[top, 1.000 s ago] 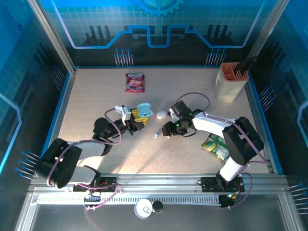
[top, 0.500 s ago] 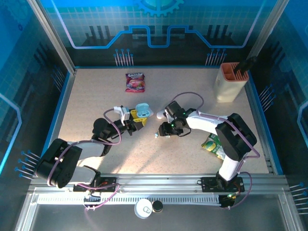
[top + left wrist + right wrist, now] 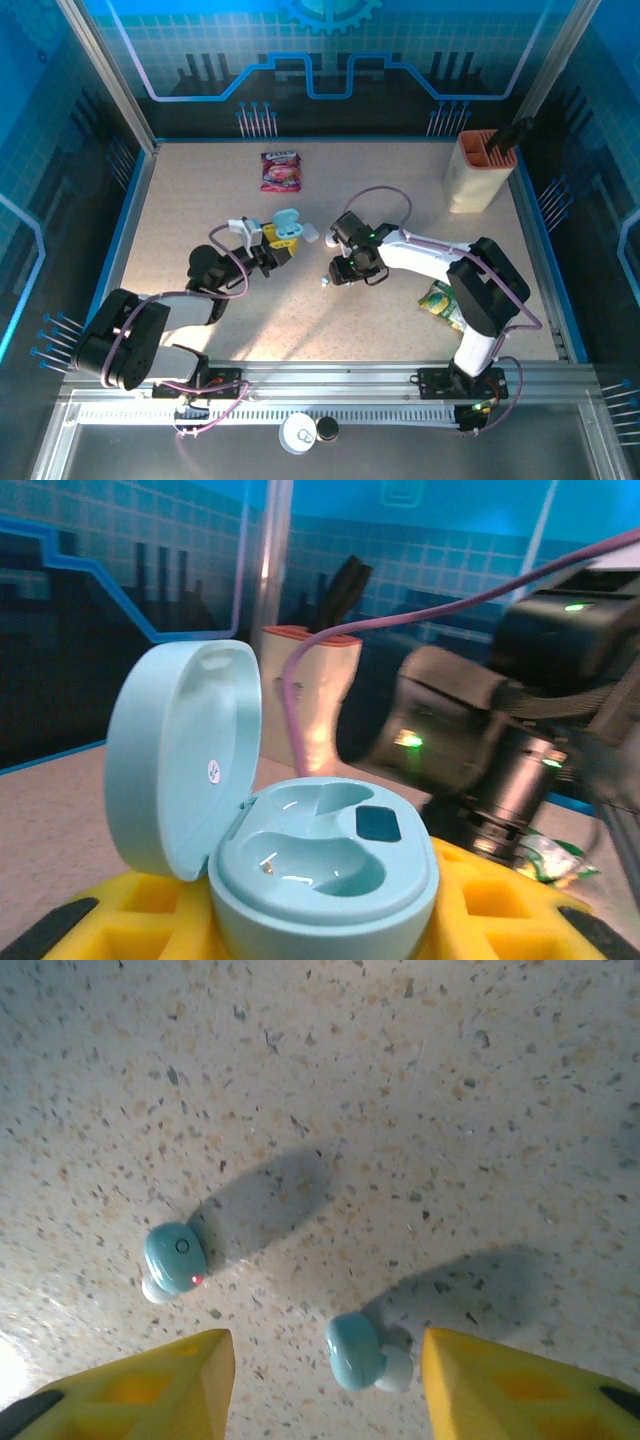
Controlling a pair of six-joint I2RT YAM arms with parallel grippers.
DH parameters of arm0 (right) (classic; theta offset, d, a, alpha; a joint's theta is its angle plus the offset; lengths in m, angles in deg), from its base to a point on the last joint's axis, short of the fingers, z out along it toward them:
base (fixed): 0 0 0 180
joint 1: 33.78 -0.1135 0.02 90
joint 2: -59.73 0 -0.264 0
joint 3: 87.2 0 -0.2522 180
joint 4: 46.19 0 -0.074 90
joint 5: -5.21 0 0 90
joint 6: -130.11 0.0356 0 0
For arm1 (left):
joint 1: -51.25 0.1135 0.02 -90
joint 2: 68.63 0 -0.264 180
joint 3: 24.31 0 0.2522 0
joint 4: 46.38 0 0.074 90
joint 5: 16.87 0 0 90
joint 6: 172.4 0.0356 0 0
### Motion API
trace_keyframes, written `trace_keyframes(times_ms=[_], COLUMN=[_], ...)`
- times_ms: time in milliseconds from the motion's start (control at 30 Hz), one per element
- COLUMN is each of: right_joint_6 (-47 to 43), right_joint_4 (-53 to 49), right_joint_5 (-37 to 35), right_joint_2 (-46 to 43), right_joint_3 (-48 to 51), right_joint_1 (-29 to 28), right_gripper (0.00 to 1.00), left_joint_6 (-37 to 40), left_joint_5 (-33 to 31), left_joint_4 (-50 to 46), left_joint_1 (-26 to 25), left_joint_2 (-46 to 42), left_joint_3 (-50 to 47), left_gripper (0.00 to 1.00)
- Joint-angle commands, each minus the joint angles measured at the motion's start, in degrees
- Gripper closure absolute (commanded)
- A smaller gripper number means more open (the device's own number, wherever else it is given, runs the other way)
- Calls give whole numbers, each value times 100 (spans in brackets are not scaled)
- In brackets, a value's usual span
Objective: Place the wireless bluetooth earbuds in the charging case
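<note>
The charging case (image 3: 322,868) is a pale-blue pebble with its lid (image 3: 178,758) hinged open and both wells empty. My left gripper (image 3: 320,925) is shut on its base between yellow pads. In the top view the case (image 3: 287,221) sits in the left gripper (image 3: 277,243), left of centre. Two pale-blue earbuds lie on the speckled table: one (image 3: 357,1351) between the open yellow fingers of my right gripper (image 3: 326,1385), the other (image 3: 173,1257), with a red light, to its left. The right gripper (image 3: 334,276) hovers just above the earbuds (image 3: 325,282), touching neither.
A small white pebble-shaped object (image 3: 312,235) lies between the two grippers. A pink snack pouch (image 3: 281,170) is at the back, an orange-and-cream holder (image 3: 480,170) at the back right, and a green packet (image 3: 447,303) under the right arm.
The right gripper has stayed over the earbuds, its jaws narrowing slightly. The left gripper has shifted a little left with the case.
</note>
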Motion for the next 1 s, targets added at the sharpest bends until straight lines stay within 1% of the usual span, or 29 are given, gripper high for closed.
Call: trace_keyframes(times_ms=[0,133,233,300,533,833,967], right_joint_6=[-240,-174,-87,-42,-50,-145,-165], right_joint_4=[-919,-1432,-1751,-1899,-1953,-1876,-1876], right_joint_5=[-1511,-2317,-2851,-3031,-2985,-2864,-2869], right_joint_2=[-8,348,672,895,1349,1627,1658], right_joint_3=[-396,-746,-1081,-1261,-1452,-1553,-1566], right_joint_1=[-413,-813,-1071,-1192,-1304,-1296,-1288], right_gripper=[49,51,55,58,66,70,74], left_joint_6=[-51,-134,-143,-156,-213,-233,-250], left_joint_5=[-361,-570,-644,-644,-558,-450,-394], left_joint_4=[194,196,194,194,198,194,194], left_joint_1=[228,407,477,508,535,536,535], left_joint_2=[-144,-230,-310,-363,-389,-271,-229], left_joint_3=[-130,-203,-247,-272,-318,-239,-228], left_gripper=[71,71,72,71,71,71,71])
